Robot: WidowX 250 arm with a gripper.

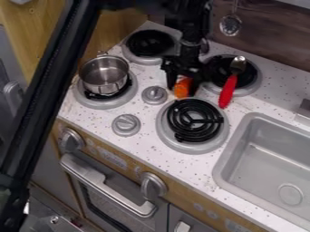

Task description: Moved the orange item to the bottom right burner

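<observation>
Can read no text, label, brand, number or sign. Can make out only faint pale marks (113, 159) on the light-brown, wood-look front panel (178, 195), just below the edge of the speckled white countertop (145, 145). Sit partly between two round grey plastic-looking knobs (153, 185), partly farther along, toward the lower right. Are too small and indistinct to tell as letters, figures or plain decoration.

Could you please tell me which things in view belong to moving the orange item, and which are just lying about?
For the job:
orange item, between the fingers of the gripper
bottom right burner, the target

Just lying about:
metal pot, on the bottom left burner
red-handled utensil, partly on the top right burner
hanging metal utensil
</observation>
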